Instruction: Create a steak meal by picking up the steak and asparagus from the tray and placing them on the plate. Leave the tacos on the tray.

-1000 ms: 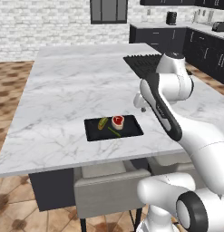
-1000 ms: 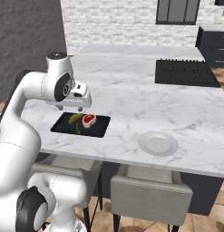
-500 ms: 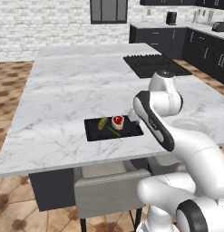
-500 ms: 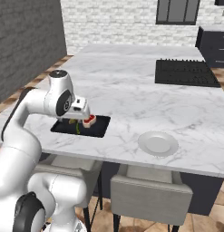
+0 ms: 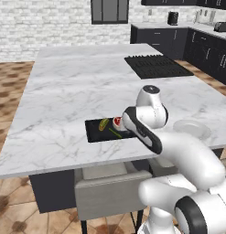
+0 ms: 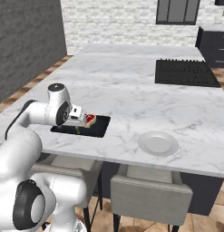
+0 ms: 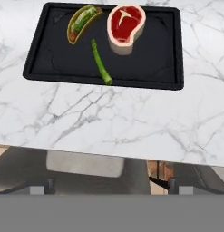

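A grey upholstered chair (image 5: 110,189) is tucked under the near edge of the white marble island counter (image 5: 68,87), directly below the tray, and a second chair (image 6: 152,192) sits under the edge near the plate. A black ridged stovetop (image 5: 155,66) is set into the far side of the counter, well apart from the food. The robot's own white forearm crosses in front of the tray's right end in the left base view, hiding part of it. The gripper (image 6: 84,119) hangs beside the steak at the tray's near side, jaws spread wide and holding nothing. The black tray (image 7: 165,68) lies flat near the counter's front edge. On it, the steak (image 7: 126,22) is a rounded red slab with a pale fat rim, lying near the middle of the far edge. The taco (image 7: 82,22), yellow-green and folded, lies just beside it. The asparagus (image 7: 100,62), a thin dark green stalk, lies between them and nearer the front rim. The round white plate (image 6: 158,143) rests on the counter, well apart from the tray.
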